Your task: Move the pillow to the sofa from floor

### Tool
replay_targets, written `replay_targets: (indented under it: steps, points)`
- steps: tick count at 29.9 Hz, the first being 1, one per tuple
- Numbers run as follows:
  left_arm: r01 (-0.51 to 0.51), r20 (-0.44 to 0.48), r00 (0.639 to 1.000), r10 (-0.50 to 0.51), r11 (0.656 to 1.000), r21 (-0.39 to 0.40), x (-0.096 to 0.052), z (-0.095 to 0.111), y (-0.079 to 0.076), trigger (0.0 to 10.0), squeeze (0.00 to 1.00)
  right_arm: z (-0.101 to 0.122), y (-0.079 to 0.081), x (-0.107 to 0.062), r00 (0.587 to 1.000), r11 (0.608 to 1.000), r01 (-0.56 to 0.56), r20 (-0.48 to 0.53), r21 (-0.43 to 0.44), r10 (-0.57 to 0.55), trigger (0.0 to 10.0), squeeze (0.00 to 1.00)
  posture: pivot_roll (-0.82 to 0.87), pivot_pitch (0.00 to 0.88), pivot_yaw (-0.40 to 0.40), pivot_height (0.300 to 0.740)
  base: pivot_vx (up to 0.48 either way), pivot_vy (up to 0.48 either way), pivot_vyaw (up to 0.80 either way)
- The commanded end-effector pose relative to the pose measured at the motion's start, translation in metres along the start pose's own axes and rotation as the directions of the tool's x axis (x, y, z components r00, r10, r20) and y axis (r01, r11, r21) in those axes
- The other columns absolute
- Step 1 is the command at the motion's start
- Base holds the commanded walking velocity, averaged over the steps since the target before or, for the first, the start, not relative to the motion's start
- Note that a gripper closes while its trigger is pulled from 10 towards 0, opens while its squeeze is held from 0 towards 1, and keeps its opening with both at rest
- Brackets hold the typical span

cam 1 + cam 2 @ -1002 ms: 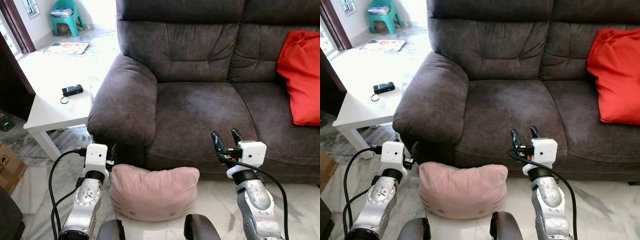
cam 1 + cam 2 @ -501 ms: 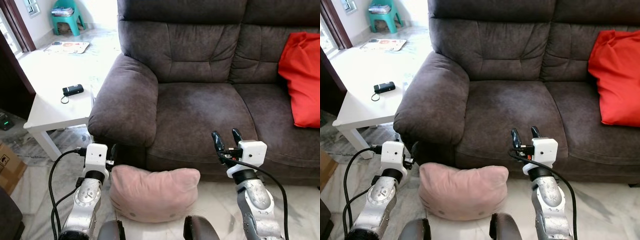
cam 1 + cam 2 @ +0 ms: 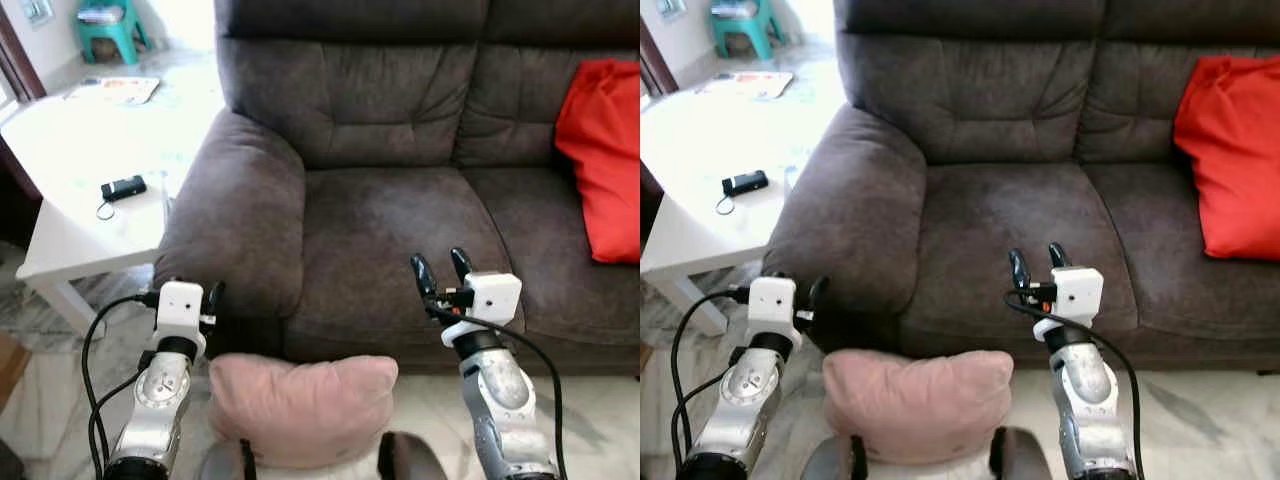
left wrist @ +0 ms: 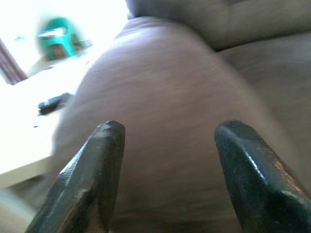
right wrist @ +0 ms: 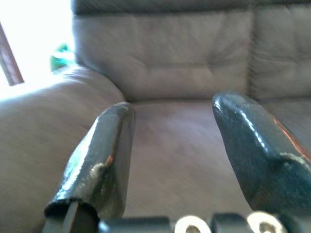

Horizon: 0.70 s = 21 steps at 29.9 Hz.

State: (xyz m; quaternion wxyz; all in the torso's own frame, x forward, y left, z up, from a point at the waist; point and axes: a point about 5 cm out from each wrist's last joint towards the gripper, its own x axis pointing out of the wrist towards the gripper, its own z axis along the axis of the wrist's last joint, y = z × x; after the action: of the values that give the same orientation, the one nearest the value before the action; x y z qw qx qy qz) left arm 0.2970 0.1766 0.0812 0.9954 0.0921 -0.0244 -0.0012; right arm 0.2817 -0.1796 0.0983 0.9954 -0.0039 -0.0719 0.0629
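Pink pillow (image 3: 303, 404) on floor against sofa (image 3: 390, 215), left tool (image 4: 165, 174) and right tool (image 3: 441, 273) spread apart, empty

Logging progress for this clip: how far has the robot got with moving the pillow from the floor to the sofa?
Nothing is done yet: the pink pillow lies on the floor against the front of the sofa. In hand: both claws are raised and open, the left claw facing the armrest, the right claw over the seat's front edge; neither touches the pillow. Left: grasp it, lift it, set it on the seat.
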Motion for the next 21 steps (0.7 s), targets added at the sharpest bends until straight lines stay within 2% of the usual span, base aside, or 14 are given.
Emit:
replay_targets:
  steps: [1,21]
  points:
    - [0.014,0.008,1.000,-0.014,1.000,0.024,-0.0011,0.0010,-0.0009,10.0,0.00,0.0027,-0.0002,0.0017,1.000,1.000,0.005,0.012,0.004,-0.005,10.0,0.00,-0.03,0.015,-0.017,0.591,0.000,0.000,0.00]
    - [-0.036,0.022,0.999,0.036,0.999,0.021,0.0002,0.0038,0.0056,10.0,0.00,0.0064,0.0016,0.0052,1.000,1.000,0.000,0.026,0.000,0.000,10.0,0.00,-0.03,0.045,-0.013,0.591,0.000,0.000,0.00]
